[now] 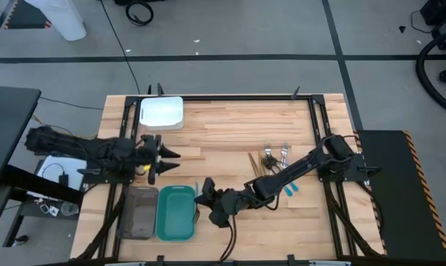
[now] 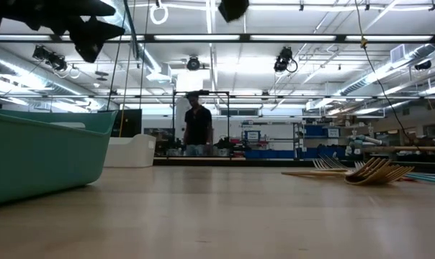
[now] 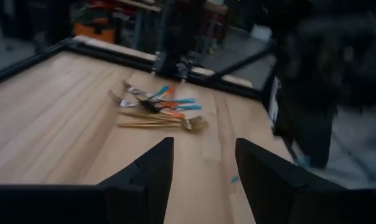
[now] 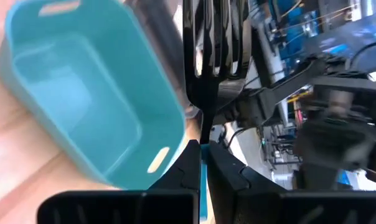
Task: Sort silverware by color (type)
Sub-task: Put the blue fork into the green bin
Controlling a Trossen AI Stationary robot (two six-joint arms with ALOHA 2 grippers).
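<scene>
Fork [image 4: 210, 56] — dark, pinched in right gripper [image 4: 203, 149] fingers beside teal tray [image 4: 88, 93]; centre over tray before release. Left gripper [image 3: 200, 168] open, empty.

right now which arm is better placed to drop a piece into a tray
Right. Its pincer is shut on a dark fork and sits beside the teal tray; the left pincer is open and empty.

On the table [image 1: 230, 140], two trays [image 1: 158, 213] stood side by side at the lower left of the high view. A third tray [image 1: 162, 113] lay at the upper left. The pile of silverware [image 1: 273, 161] lay right of centre. The right gripper [image 1: 207, 193] was just right of the paired trays, the left gripper [image 1: 166, 160] above them.
</scene>
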